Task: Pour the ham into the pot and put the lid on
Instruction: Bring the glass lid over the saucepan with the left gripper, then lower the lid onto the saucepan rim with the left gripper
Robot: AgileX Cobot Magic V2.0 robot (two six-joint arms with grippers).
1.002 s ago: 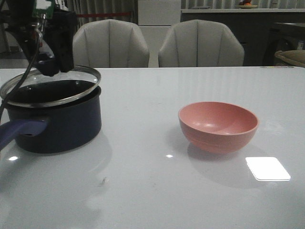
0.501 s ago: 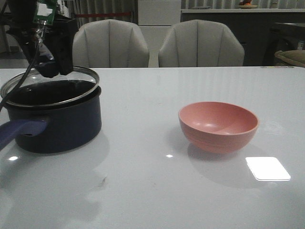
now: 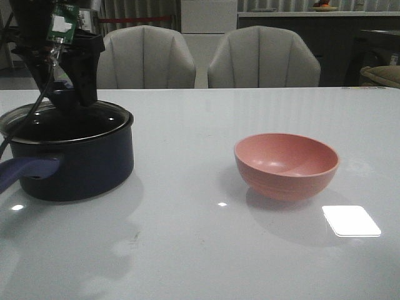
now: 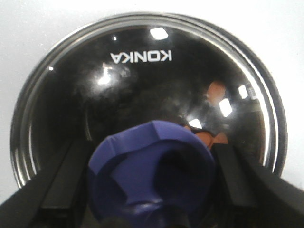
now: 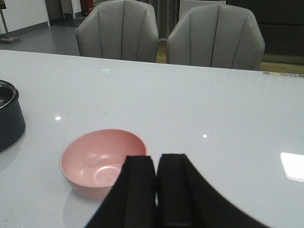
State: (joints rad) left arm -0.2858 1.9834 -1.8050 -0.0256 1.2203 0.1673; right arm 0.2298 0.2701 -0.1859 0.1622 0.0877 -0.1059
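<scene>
1. Nearest the camera, a bare stretch of the glossy worktop (image 3: 200,262) was seen, with a bright patch of reflected light on it towards the right.
2. A little further back, the pink bowl (image 3: 287,165) was found upright and empty, which suggests the pouring step was already done.
3. The right pincer (image 5: 155,190) was held back on the near side, well away from the bowl, its fingers pressed together on nothing; it was judged to be parked clear so as not to hinder the other arm.
4. To the left, the pot (image 3: 75,164) was stood on the worktop with its handle (image 3: 25,173) pointing towards the near left edge.
5. The lid (image 4: 147,71) was seen lying level on the pot, its metal rim matched to the pot's rim all round, so the covering was judged to be practically complete.
6. Through the glass, the ham (image 4: 216,90) was made out as a few orange pieces inside the pot.
7. The left pincer (image 3: 65,94) was positioned over the lid's centre, its two fingers flanking the blue knob (image 4: 152,175); whether the knob was gripped or already freed cannot be told from the views.
8. Furthest back, two grey chairs (image 3: 203,56) were seen behind the worktop.
</scene>
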